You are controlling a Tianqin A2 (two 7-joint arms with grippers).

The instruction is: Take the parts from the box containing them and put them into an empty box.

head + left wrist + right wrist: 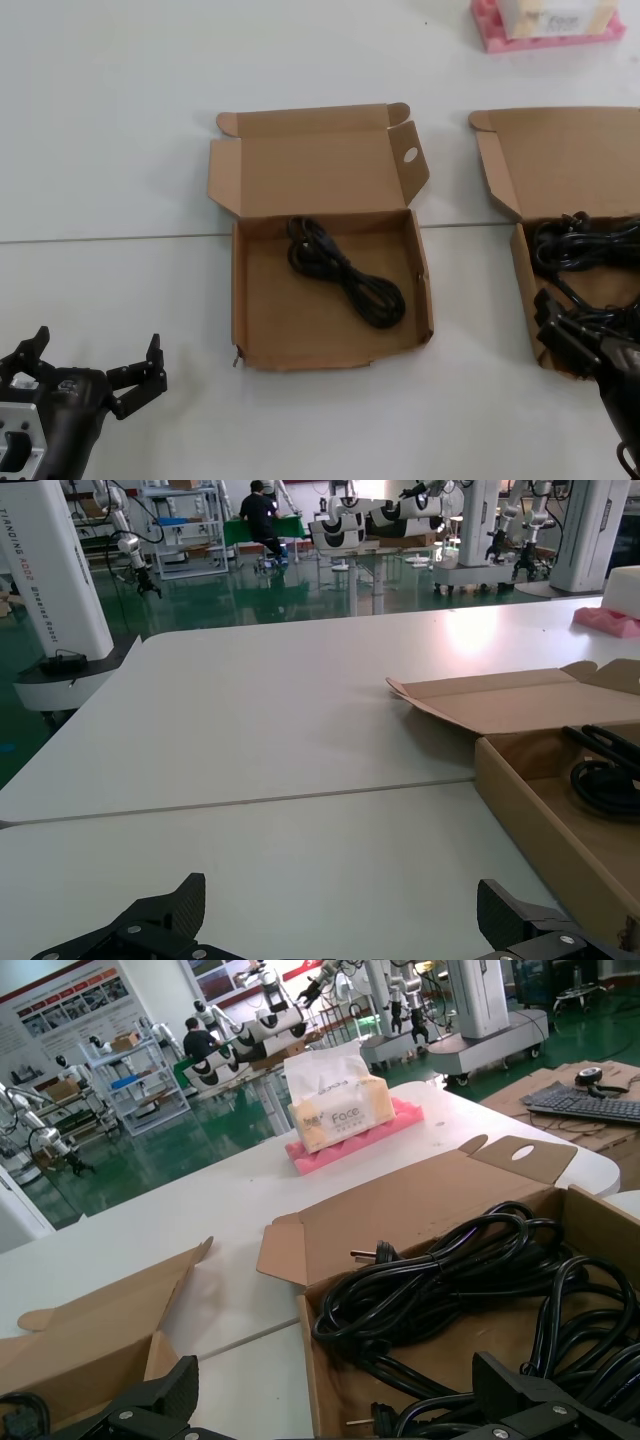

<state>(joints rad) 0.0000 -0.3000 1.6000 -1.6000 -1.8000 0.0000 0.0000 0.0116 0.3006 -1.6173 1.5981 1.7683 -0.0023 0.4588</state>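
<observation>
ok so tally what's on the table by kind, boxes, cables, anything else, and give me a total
Cardboard boxes: 2, the middle box and the right box.
Cable lots: 2, a single cable in the middle box, a tangled cable pile in the right box, strands uncountable.
Tissue pack on pink foam: 1.
Total: 5.

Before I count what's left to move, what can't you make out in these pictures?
- How many cables the right box holds: head view's edge cuts it off; the right wrist view shows one tangle.
- Right gripper contact with them: the arm hides it.
- The middle box with one cable is cropped in the left wrist view.
</observation>
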